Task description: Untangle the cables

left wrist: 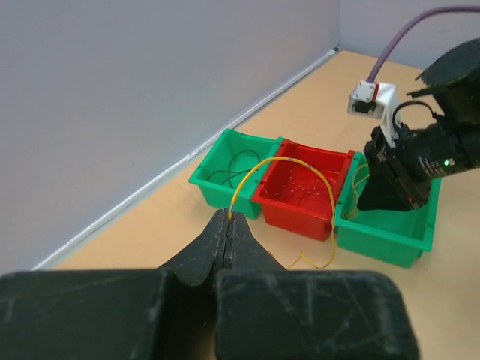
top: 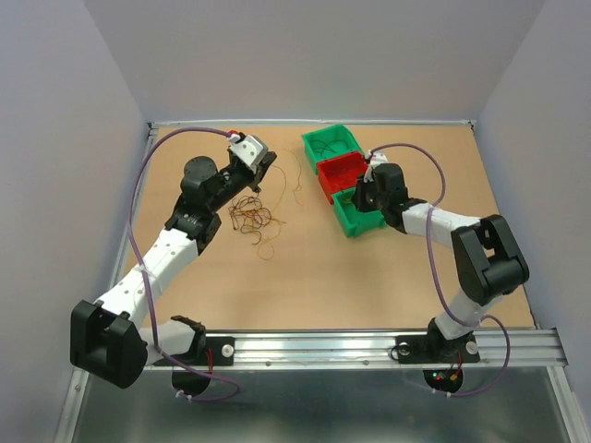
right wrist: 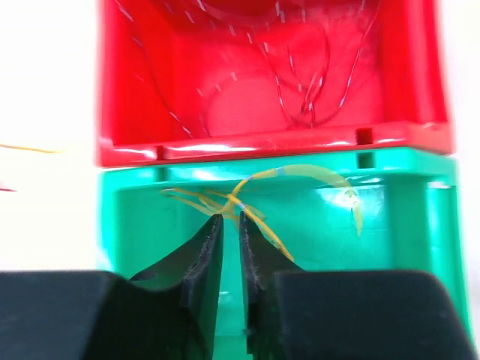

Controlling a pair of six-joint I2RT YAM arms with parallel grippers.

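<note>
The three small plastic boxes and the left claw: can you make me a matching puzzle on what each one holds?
Things:
1. far green plastic bin
2. red plastic bin
3. near green plastic bin
4. left gripper

Holds:
A. one yellow wire, pinched
B. thin black wires
C. loose yellow wires
D. reddish wires

Pairs: 1-B, 2-D, 3-C, 4-A.
</note>
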